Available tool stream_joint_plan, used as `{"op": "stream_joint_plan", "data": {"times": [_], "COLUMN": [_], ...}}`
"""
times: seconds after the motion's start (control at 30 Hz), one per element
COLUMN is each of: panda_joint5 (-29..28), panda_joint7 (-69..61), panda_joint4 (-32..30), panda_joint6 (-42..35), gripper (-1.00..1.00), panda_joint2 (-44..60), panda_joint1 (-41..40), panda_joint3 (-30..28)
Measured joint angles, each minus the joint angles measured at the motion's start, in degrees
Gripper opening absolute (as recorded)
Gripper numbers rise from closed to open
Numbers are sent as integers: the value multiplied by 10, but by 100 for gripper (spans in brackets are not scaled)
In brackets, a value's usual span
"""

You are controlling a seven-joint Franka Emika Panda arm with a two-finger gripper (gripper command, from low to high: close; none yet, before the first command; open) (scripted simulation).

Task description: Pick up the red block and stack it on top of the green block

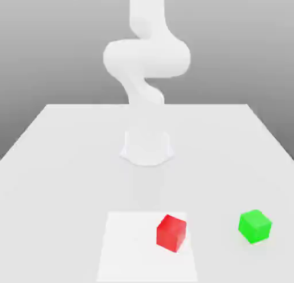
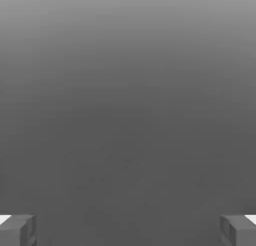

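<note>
**Approach Step: Nothing Held**

While both blocks rest on the table (image 1: 69, 138), you are at the opening step. The red block (image 1: 171, 233) sits near the front edge; the green block (image 1: 255, 226) lies apart from it, toward the exterior view's right. The arm (image 1: 144, 58) rises bent from its base behind them. The gripper (image 2: 128, 230) has its fingers (image 2: 17, 230) spread wide, pinching nothing. Next, bring the gripper down over the red block, one finger on each side.
</note>
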Motion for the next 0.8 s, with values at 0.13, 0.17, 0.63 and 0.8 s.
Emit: {"op": "stream_joint_plan", "data": {"times": [0.13, 0.17, 0.63, 0.8], "panda_joint5": [-39, -46, -10, 27], "panda_joint7": [-67, -84, -425, -489], "panda_joint4": [-43, -54, -200, -207], "panda_joint6": [47, 58, 221, 298], "gripper": [0, 0, 0, 0], "panda_joint2": [90, 112, 400, 498], "panda_joint1": [12, 15, 72, 69], "panda_joint3": [3, 3, -16, -3]}}
